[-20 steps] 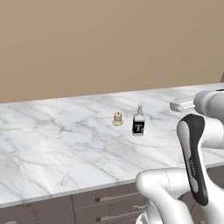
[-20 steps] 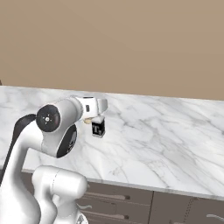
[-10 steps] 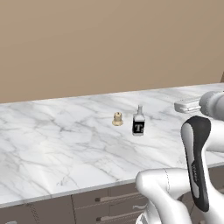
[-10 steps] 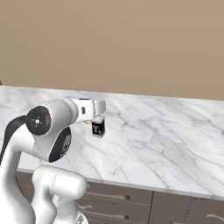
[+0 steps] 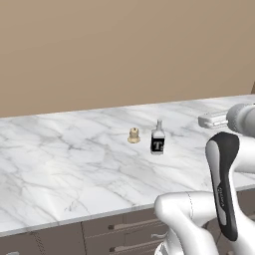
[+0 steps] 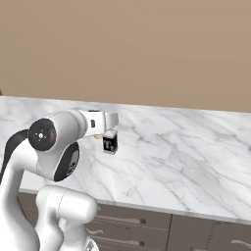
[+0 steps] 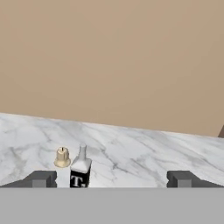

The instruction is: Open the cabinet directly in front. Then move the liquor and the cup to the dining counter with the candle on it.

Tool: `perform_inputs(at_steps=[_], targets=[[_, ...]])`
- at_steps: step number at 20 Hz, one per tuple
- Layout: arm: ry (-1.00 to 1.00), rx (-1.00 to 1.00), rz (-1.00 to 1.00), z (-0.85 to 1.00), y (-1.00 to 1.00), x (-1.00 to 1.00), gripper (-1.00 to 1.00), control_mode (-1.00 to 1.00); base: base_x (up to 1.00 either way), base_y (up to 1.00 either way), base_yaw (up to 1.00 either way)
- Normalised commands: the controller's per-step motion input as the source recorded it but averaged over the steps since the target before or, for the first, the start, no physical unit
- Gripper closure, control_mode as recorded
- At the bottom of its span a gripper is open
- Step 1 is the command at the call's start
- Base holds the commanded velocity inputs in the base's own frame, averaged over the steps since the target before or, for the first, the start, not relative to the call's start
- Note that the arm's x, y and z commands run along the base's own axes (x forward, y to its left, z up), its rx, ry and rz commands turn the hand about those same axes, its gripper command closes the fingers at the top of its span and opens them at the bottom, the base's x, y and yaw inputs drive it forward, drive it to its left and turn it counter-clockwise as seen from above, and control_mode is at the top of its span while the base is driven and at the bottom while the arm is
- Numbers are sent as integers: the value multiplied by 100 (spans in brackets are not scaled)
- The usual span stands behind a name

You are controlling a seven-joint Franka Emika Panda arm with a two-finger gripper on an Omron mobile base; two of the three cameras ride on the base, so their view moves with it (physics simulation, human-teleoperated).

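Where the white, grey-veined marble top of the dining counter point(image 5: 74, 169) spans the left base view, a small cream candle point(image 5: 133, 135) stands near its centre, and the liquor point(image 5: 158, 141) stands upright just beside it at 3 o'clock, apart from it. Its black label carries a white letter T, the only legible writing; no brand name can be read. Grey drawer fronts point(image 5: 107, 229) with silver pulls run below the counter edge, at 6 o'clock from the bottle. At 3 o'clock from the liquor, the white arm point(image 5: 219, 164) rises at the right edge of that view, well apart from both items. In the hand view, the candle point(image 7: 62, 157) sits at lower left, the liquor point(image 7: 80, 172) just beside it at 4 o'clock with the T label facing the camera, and a plain tan wall point(image 7: 113, 61) at 12 o'clock. The gripper point(image 7: 110, 179) has its jaws spread wide with nothing between them; the left fingertip point(image 7: 41, 178) shows at 9 o'clock from the bottle, the other far to the right. In the right base view, the liquor point(image 6: 110, 142) stands on the marble partly behind the arm's forward link point(image 6: 95, 121).
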Motion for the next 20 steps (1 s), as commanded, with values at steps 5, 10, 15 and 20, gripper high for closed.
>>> perform_inputs(at_steps=[5,10,15,20], targets=[[0,0,0,0,0,0,-100,100,-41,-9,-1],[0,0,0,0,0,0,-100,100,-86,-16,-6],[0,0,0,0,0,0,-100,100,-67,-17,-16],[0,0,0,0,0,0,-100,100,-2,-9,-37]])
